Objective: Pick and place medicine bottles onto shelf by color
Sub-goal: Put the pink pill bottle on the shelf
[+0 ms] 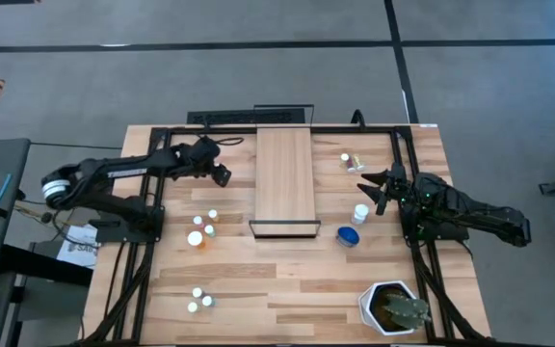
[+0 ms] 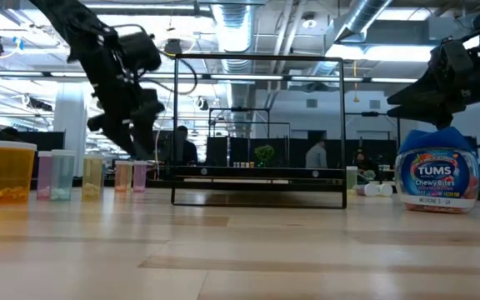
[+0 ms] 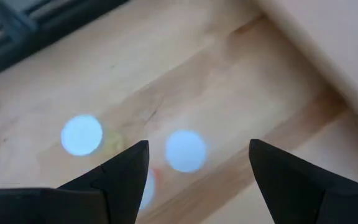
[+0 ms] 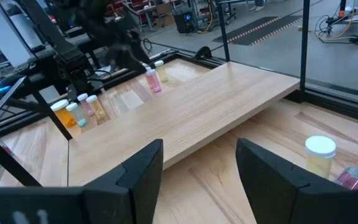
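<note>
Several small bottles [image 1: 200,229] stand in loose groups on the counter's left half, others with the blue bottle [image 1: 348,235] toward its right edge, none yet on the shelf [image 1: 285,176] lying bare mid-counter. Left tool [image 1: 222,174] hangs open above the left group, likely choosing; right tool [image 1: 372,188] waits open beside the white bottle [image 1: 359,214].

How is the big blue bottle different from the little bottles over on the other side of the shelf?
The blue bottle is much bigger and squatter; the little bottles are slim. It is blue with a printed label reading TUMS Chewy Bites; they are see-through orange, pink or yellowish, with no label that I can see. From above, it has a blue top; theirs are white. It stands right of the shelf, they left. All stand upright on the table.
</note>
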{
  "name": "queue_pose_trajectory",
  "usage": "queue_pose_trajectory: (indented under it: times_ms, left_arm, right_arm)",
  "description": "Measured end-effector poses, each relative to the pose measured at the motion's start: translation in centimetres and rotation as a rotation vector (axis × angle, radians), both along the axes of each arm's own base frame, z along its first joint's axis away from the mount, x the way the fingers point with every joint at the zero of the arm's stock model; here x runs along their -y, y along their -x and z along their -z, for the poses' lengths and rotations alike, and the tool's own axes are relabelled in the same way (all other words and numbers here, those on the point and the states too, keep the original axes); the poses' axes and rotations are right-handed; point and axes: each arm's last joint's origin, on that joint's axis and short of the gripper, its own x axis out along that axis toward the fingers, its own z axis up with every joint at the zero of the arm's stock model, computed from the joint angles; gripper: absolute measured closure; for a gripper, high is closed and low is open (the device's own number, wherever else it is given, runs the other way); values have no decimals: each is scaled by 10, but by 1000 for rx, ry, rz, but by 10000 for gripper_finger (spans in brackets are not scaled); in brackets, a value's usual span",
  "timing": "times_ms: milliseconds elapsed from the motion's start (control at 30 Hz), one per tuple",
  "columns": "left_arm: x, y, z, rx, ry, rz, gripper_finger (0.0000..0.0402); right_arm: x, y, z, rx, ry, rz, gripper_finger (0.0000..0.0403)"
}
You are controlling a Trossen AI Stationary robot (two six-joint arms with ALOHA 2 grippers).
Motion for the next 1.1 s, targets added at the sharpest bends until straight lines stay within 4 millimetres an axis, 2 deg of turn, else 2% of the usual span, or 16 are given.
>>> queue_pose_trajectory:
  times_ms: [200, 600, 1100]
  left_arm:
    - [-15, -3, 16, -31, 29, 1, 138]
    - [-19, -2, 20, -41, 47, 17, 144]
    - [-18, -2, 20, -45, 51, 40, 292]
  right_arm:
    - [0, 0, 0, 0, 0, 0, 178]
    - [0, 0, 0, 0, 0, 0, 178]
    - [0, 0, 0, 0, 0, 0, 178]
